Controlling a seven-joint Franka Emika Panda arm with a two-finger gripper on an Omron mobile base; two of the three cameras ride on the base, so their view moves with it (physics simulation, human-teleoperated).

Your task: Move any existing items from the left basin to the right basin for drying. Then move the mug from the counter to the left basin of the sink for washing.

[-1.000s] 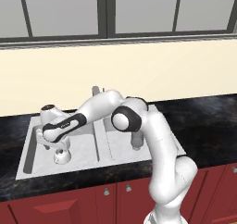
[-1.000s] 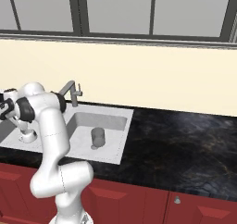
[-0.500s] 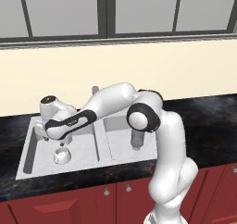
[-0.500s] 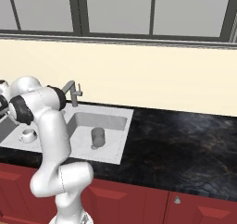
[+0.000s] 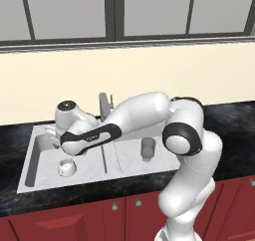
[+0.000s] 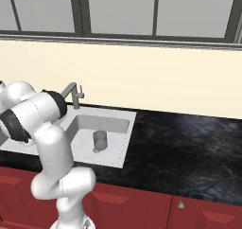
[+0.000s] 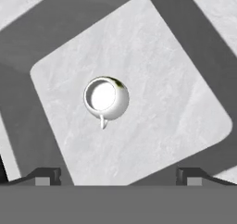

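1. In the left base view, one squat white-grey mug (image 5: 66, 167) is seen standing upright on the floor of the left basin (image 5: 45, 166) of the pale grey sink (image 5: 112, 171), towards its front. One dark grey cylindrical cup (image 5: 147, 149), taller than wide and without a handle, is seen in the right basin (image 5: 130, 159). Two basins are counted, with one grey faucet (image 5: 104, 104) at the middle of the back rim. The white arm is stretched over the sink, and its hand is held above the left basin, apart from the mug. The black speckled counter (image 5: 229, 125) is seen above red cabinet fronts (image 5: 60, 222).

2. In the right base view, the one dark grey cup (image 6: 99, 140) is shown standing in the right basin (image 6: 114, 147), near its middle. The faucet (image 6: 72, 93) is seen just behind the arm's shoulder, and the counter (image 6: 189, 147) extends to the right.

3. In the hand view, the mug (image 7: 106, 98) is looked down upon: a glossy rounded body, a pale hollow and a small handle are shown. It rests alone on the pale basin floor (image 7: 176, 112). The gripper (image 7: 118, 176) is held with its two dark tips spread wide apart at the bottom, and nothing is clasped between them.
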